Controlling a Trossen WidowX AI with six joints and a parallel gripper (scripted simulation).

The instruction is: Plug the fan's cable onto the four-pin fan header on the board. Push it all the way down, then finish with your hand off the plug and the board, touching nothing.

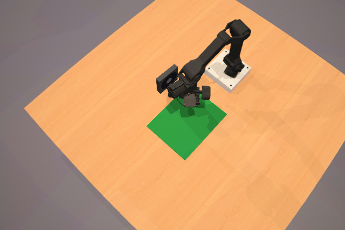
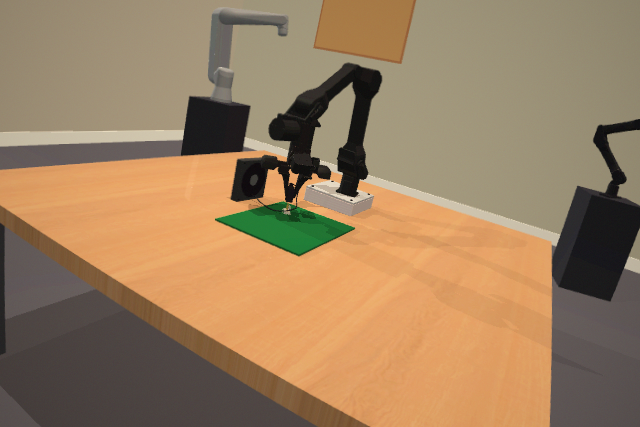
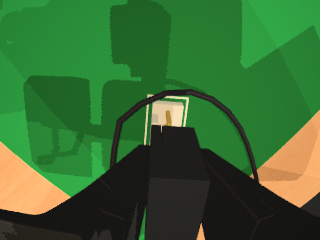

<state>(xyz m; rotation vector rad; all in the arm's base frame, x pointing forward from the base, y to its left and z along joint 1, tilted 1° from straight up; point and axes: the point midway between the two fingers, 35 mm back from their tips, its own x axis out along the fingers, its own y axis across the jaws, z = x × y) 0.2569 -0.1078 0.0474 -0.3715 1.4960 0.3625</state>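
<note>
The cable plug is in hand but, as far as I can judge, the plugging itself is unfinished. The gripper [image 2: 290,199] [image 3: 172,158] is closed on something small, which I take to be the plug on the end of the fan's cable [image 2: 272,209] [image 3: 189,92]; the fingers hide it in the wrist view. That cable runs from the black fan [image 1: 167,79] [image 2: 249,179], which stands upright on the bench [image 1: 111,105] [image 2: 361,277] just beside the green board [image 1: 178,132] [image 2: 294,236] [image 3: 210,50], and arches around the fingertips. The four-pin fan header [image 2: 286,211] [image 3: 162,111] sits on the board near the corner closest to the fan, white with a gold-coloured pin showing, inside a pale printed outline. The fingertips point down at it and cover part of it, so I cannot tell whether plug and header touch. With pin still in sight, I would say the plug is not seated. Left to do, then: line it up, press it fully down, let go, and lift away from plug and board.
</note>
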